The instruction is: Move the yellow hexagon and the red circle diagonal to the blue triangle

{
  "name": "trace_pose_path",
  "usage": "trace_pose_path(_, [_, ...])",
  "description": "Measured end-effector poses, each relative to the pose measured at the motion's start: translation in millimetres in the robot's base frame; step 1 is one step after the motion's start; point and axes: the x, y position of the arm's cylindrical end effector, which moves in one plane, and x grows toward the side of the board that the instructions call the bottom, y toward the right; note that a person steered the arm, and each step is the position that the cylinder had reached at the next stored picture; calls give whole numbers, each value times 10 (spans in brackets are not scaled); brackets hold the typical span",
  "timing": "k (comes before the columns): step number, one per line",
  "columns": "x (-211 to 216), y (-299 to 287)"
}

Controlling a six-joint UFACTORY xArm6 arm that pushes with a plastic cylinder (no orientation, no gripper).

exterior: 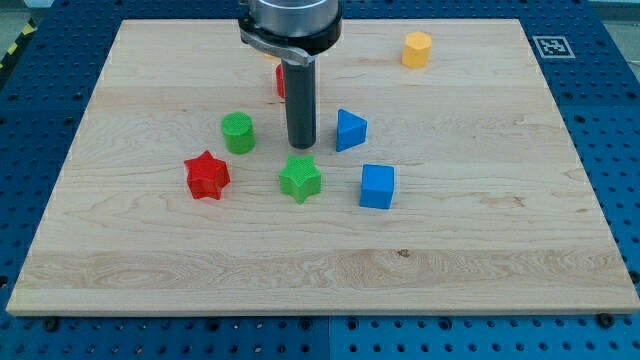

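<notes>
The blue triangle (350, 130) lies near the board's middle. The yellow hexagon (417, 49) sits near the view's top right, far from the triangle. The red circle (281, 80) is mostly hidden behind the rod; only a red sliver shows, up and left of the triangle. My tip (302, 146) rests on the board just left of the blue triangle, right of the green circle (238, 133) and just above the green star (300, 178).
A red star (207, 175) lies at the view's left of the green star. A blue cube (377, 186) lies below the blue triangle. The wooden board (320, 270) is bordered by a blue perforated table; a marker tag (551, 45) sits beyond the board's top right corner.
</notes>
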Motion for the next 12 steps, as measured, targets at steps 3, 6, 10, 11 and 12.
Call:
trace_pose_path(3, [-647,0])
trace_pose_path(6, [-813,543])
trace_pose_path(10, [-1677,1894])
trace_pose_path(11, [-1677,1891])
trace_pose_path(12, [-1677,1794])
